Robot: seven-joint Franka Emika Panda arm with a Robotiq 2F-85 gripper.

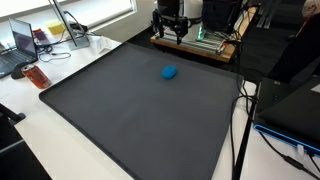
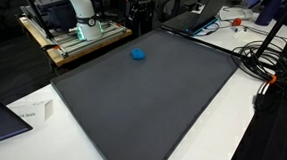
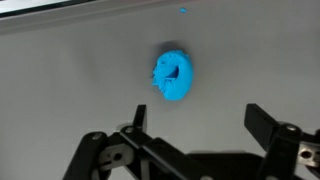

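A small crumpled blue object (image 1: 170, 72) lies on the dark grey mat (image 1: 130, 120), toward its far side; it also shows in the other exterior view (image 2: 139, 53) and in the wrist view (image 3: 173, 77). My gripper (image 3: 198, 120) is open and empty. It hangs well above the mat, with the blue object ahead of the fingertips and a little toward the left finger. In an exterior view the gripper (image 1: 173, 30) hangs over the far edge of the mat, apart from the object.
The mat (image 2: 155, 99) covers most of a white table. A wooden stand (image 2: 76, 39) holds the robot base at the far edge. Laptops (image 1: 25, 42) (image 2: 195, 17), an orange item (image 1: 37, 77), a paper card (image 2: 30, 115) and cables (image 2: 268, 67) lie round the mat.
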